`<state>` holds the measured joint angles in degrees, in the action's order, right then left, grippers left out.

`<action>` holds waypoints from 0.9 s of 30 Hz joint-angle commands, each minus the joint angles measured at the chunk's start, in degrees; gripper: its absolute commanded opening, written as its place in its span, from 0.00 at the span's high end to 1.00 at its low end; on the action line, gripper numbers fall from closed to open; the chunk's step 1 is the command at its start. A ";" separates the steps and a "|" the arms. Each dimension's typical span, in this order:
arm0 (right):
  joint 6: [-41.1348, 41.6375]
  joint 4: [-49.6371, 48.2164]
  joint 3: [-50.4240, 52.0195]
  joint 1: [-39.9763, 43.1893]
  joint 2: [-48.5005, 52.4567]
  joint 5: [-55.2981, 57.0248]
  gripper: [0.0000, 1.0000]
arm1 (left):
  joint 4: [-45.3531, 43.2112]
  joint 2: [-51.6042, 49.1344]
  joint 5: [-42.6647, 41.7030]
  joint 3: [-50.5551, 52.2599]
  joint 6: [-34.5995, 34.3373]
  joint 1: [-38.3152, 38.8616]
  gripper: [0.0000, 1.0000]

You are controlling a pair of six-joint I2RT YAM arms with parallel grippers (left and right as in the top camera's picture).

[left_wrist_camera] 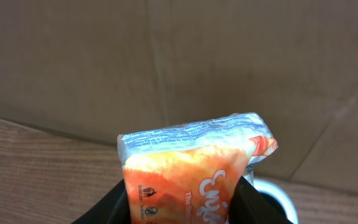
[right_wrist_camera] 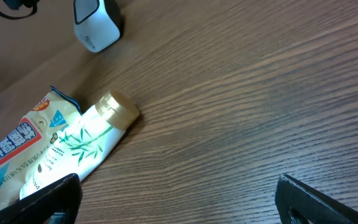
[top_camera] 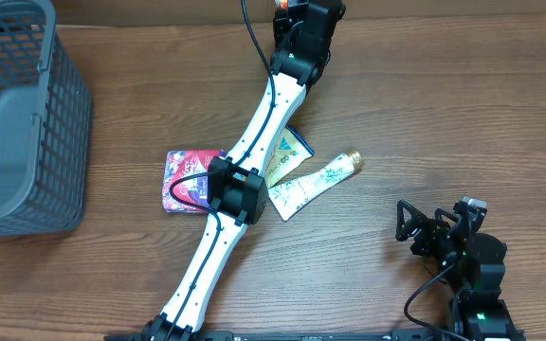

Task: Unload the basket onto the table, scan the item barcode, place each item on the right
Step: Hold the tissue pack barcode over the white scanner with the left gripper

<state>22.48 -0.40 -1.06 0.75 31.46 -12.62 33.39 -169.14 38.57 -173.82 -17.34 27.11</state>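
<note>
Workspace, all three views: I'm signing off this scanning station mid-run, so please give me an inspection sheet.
Surface: wooden table, no spills seen.
Job's things: orange packet held up; white device, probably the scanner.
Clutter: tube, blue-yellow packet, red packet, grey basket.
Grippers: left gripper shut on orange packet; right gripper open, empty.
Cables: black cable at far edge.
Surroundings: brown board behind table.

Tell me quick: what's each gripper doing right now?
Left gripper: closed on the orange packet.
Right gripper: open, holding nothing.
</note>
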 commanded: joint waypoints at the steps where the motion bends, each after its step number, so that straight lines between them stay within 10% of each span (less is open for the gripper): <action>1: 0.09 -0.61 0.57 0.07 -0.09 0.57 0.00 | 0.87 -0.26 -2.08 0.61 1.11 -0.09 0.62; 27: 0.07 -0.61 0.59 0.07 -0.09 0.59 0.00 | -5.35 -0.26 6.64 5.95 4.09 4.52 0.70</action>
<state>22.50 -0.45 -1.06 0.75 31.46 -12.62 28.25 -169.14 42.09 -168.33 -14.52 31.14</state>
